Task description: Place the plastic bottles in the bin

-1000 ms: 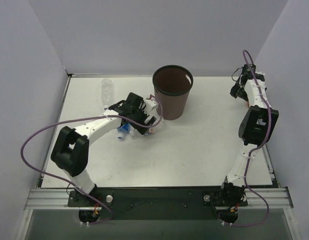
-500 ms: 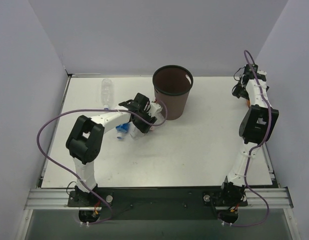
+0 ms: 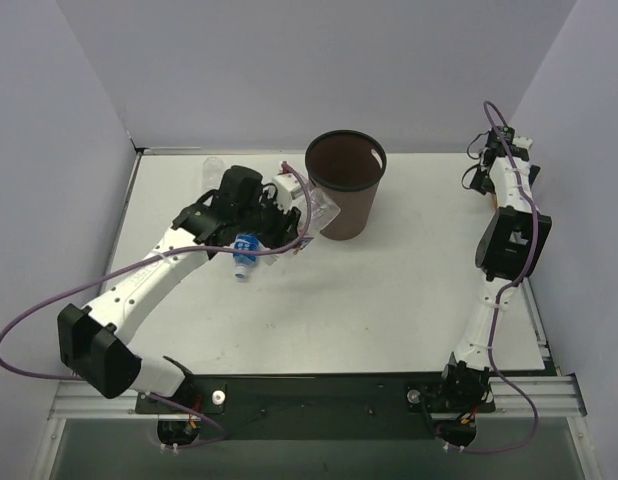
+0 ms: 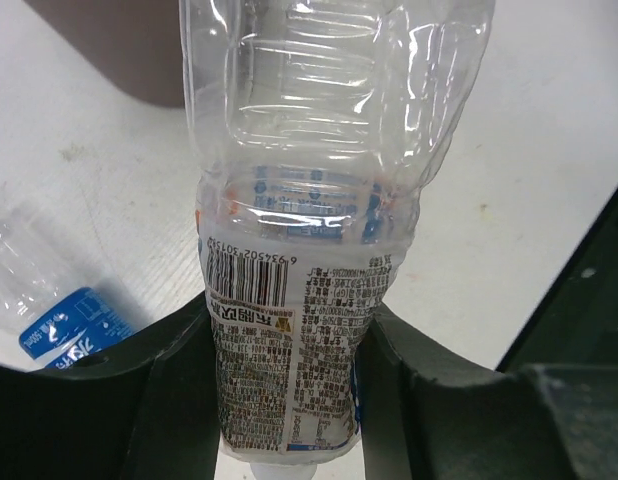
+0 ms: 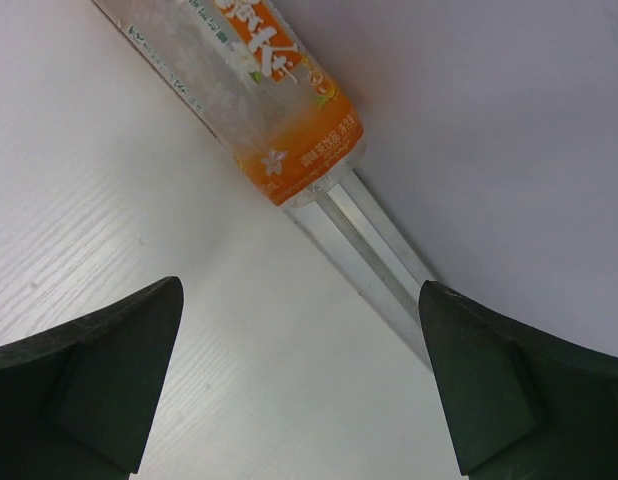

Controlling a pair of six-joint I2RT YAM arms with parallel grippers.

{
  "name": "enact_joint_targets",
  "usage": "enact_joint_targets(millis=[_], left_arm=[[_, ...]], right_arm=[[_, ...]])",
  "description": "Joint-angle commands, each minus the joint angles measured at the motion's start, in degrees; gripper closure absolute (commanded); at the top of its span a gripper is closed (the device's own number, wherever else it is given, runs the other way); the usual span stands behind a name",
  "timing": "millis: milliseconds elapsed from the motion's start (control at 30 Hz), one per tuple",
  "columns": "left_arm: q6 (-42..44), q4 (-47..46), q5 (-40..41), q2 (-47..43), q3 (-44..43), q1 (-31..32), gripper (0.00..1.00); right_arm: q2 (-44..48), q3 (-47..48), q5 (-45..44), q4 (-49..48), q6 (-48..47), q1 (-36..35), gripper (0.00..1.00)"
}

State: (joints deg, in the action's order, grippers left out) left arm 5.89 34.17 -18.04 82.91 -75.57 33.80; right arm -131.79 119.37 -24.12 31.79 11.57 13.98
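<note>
my left hand (image 4: 289, 400) is clamped on the white-labelled bottle (image 4: 329, 150) just beside the bin (image 3: 346, 214), and i fear its crumpled body could squirm loose or clip the rim.

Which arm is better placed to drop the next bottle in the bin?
Left: the left gripper is shut on the labelled bottle beside the bin; the right gripper is open by the orange bottle.

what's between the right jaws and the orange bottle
Right wrist view: only bare white table lies between the jaws of the open right gripper and the orange bottle.
</note>
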Motion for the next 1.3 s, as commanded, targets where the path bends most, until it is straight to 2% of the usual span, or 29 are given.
enact_joint_targets(millis=[0,200,233,400,500,667,933,1167,1267], left_arm=[[-7.37,0.11,-5.95,-2.93,-6.77,0.12,0.64],[-13.44,-13.15,-6.74,0.93,-16.08,-2.59,0.61],[-14.49,-17.60,-7.44,1.89,-17.40,-3.30,0.61],[-24.77,-28.18,-13.23,11.90,-24.88,-9.27,0.66],[-29.70,-35.82,-13.95,16.48,-28.22,-11.12,0.66],[-30.50,-37.25,-13.42,23.24,-36.91,-11.74,0.65],[-34.02,-41.38,-13.77,32.04,-42.98,-9.55,0.64],[-32.18,-39.19,-14.04,37.05,-45.37,-7.88,0.64],[-29.81,-36.90,-13.77,37.58,-45.37,-7.70,0.64]], right_arm=[[-2.42,2.97,-3.05,0.46,-1.64,1.49,0.02],[-6.28,7.35,-3.92,0.11,-1.82,2.02,0.02],[-6.72,8.15,-3.57,-0.06,-1.73,2.19,0.02],[-10.07,11.84,-0.50,-0.24,-1.73,3.33,0.04],[-10.95,14.04,1.53,-0.33,-2.43,3.60,0.05],[-12.79,17.38,4.69,-0.94,-2.96,3.95,0.05],[-14.02,14.31,8.11,-2.87,0.02,5.71,0.08],[-14.73,13.61,11.29,-2.44,2.13,8.70,0.34],[-13.06,10.27,10.67,-2.26,2.23,9.40,0.57]])
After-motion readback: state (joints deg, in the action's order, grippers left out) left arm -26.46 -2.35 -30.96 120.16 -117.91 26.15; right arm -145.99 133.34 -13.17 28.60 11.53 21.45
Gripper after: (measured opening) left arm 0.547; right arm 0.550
